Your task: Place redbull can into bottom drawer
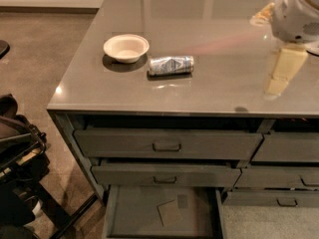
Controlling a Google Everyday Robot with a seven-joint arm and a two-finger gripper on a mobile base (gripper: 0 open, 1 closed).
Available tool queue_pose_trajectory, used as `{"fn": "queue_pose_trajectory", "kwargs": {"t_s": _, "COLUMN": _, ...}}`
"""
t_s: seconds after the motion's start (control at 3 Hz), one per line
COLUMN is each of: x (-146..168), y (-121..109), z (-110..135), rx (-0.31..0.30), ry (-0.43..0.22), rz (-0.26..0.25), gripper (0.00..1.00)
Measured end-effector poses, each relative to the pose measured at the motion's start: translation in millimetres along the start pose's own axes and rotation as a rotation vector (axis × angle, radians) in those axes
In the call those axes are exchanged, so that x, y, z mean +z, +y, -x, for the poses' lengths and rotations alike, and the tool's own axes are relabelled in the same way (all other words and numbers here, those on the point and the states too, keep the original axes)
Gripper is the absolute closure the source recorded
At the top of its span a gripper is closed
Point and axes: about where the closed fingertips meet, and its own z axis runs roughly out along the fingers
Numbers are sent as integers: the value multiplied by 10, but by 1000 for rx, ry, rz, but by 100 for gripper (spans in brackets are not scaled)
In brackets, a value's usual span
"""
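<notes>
Grey worktop (209, 91) carries the redbull can (171, 65), which lies on its side w/ long axis running left-right, just right of a cream bowl (126, 48), close but apart. Bottom drawer (132, 208) is pulled open below the front edge, nothing in it but a tan patch (170, 213) on the floor; the 2 wide drawers above, upper (167, 144) & middle (164, 176), sit closed. Gripper (276, 83) hangs over the worktop's right end, well apart from the can, carrying nothing visible; it's released.

Rounded white arm housing (299, 11) at far right, pale cream jaws beneath.
</notes>
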Motion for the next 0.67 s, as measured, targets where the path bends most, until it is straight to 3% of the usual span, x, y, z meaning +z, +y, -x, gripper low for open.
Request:
{"fn": "queue_pose_trajectory", "kwargs": {"t_s": 0.33, "x": 252, "y": -373, "z": 115, "rx": -106, "ry": -37, "rz": 8, "gripper": 0}}
{"fn": "queue_pose_trajectory", "kwargs": {"t_s": 0.67, "x": 542, "y": -634, "z": 333, "rx": -156, "ry": -128, "rz": 19, "gripper": 0}}
